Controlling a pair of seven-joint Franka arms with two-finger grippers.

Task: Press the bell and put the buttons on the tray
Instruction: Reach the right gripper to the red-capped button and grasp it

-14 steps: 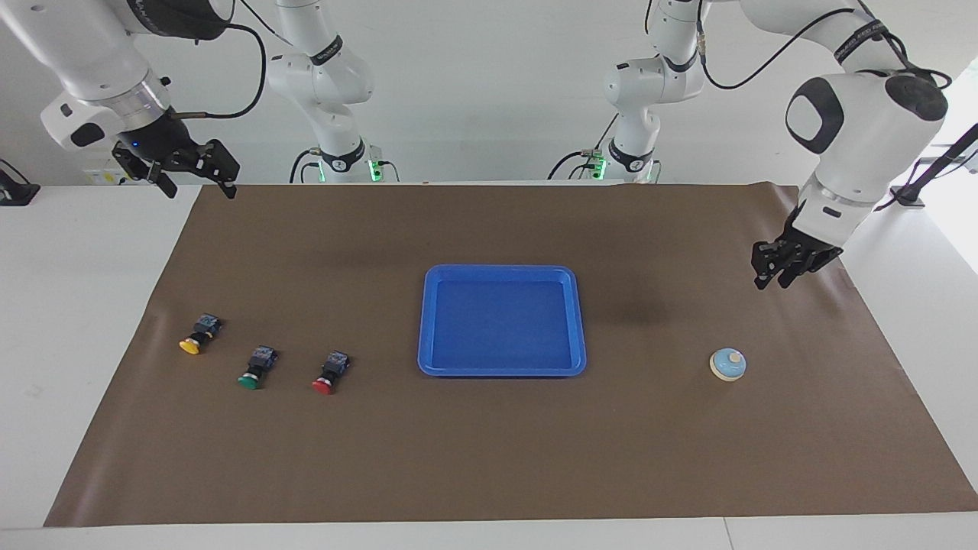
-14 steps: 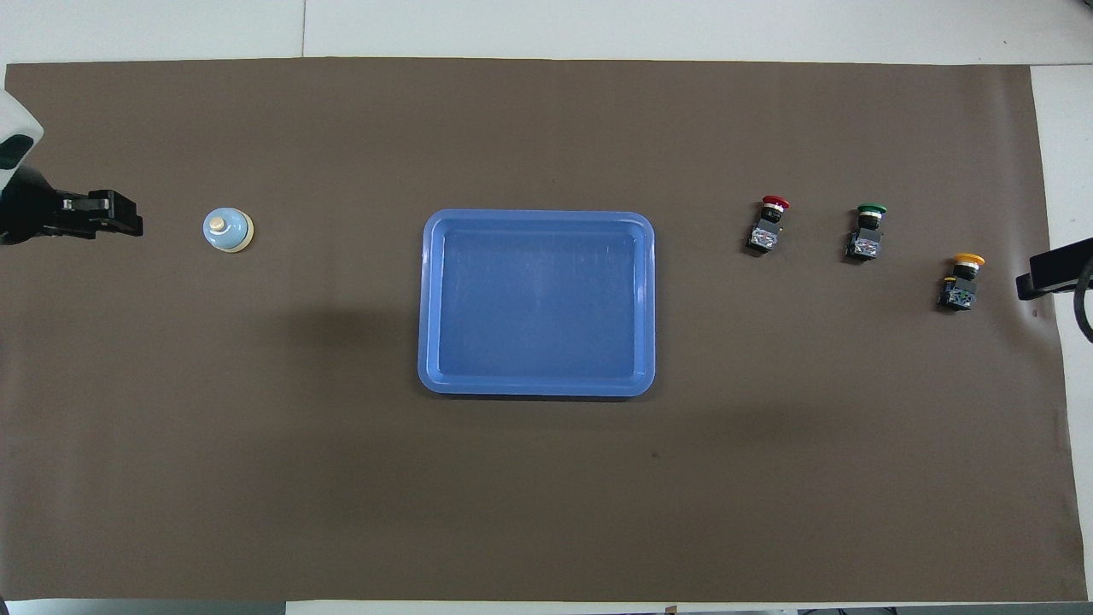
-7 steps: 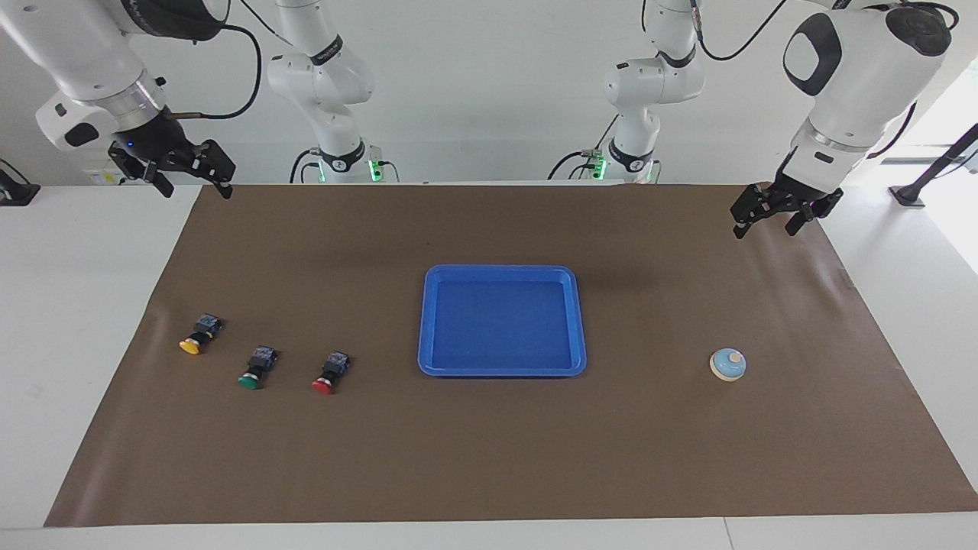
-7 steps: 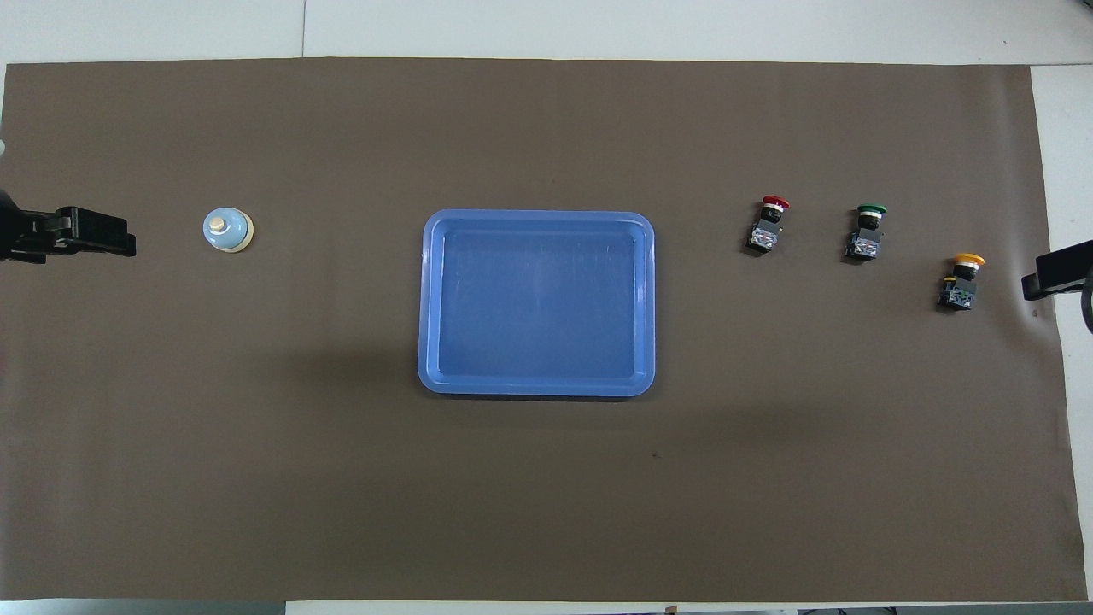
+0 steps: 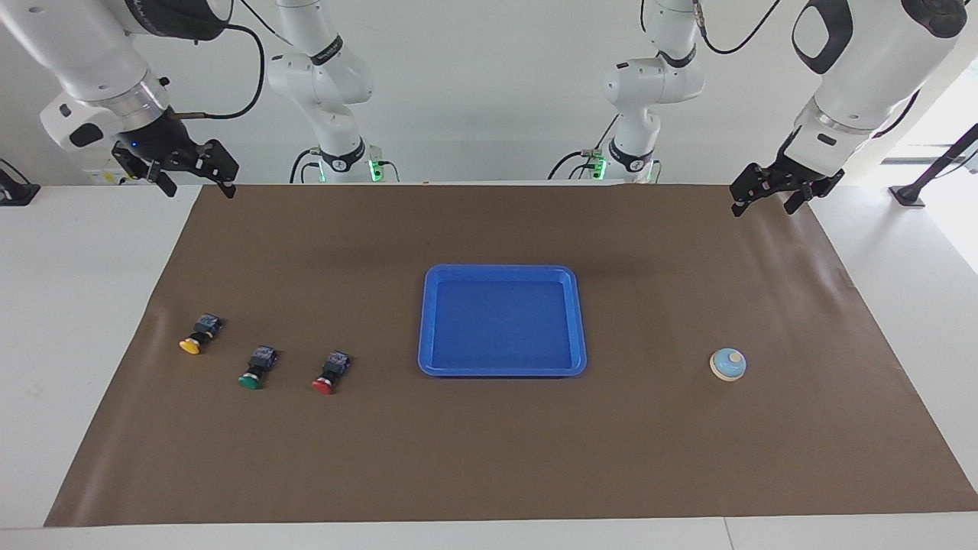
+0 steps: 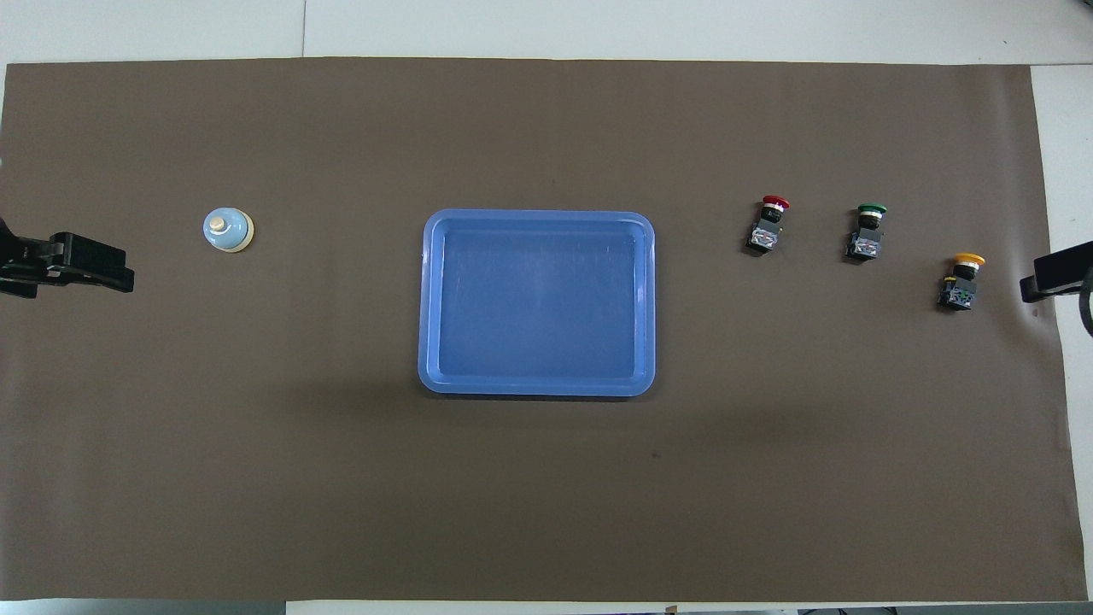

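Note:
The light blue bell (image 5: 728,364) (image 6: 227,231) sits on the brown mat toward the left arm's end. The empty blue tray (image 5: 502,321) (image 6: 536,303) lies mid-mat. Three buttons lie in a row toward the right arm's end: red (image 5: 328,374) (image 6: 768,226), green (image 5: 256,368) (image 6: 867,232) and yellow (image 5: 199,336) (image 6: 961,282). My left gripper (image 5: 762,205) (image 6: 102,266) hangs open and empty, high over the mat's edge by its own base. My right gripper (image 5: 199,187) (image 6: 1037,282) hangs open and empty over the mat's edge at its end.
The brown mat (image 5: 489,458) covers most of the white table (image 5: 76,305). Two further white arms (image 5: 328,92) stand at the robots' edge of the table.
The left gripper rose higher over the mat near the bell, drew back toward its base and opened. The right arm barely moved. Bell, buttons and tray lie as before.

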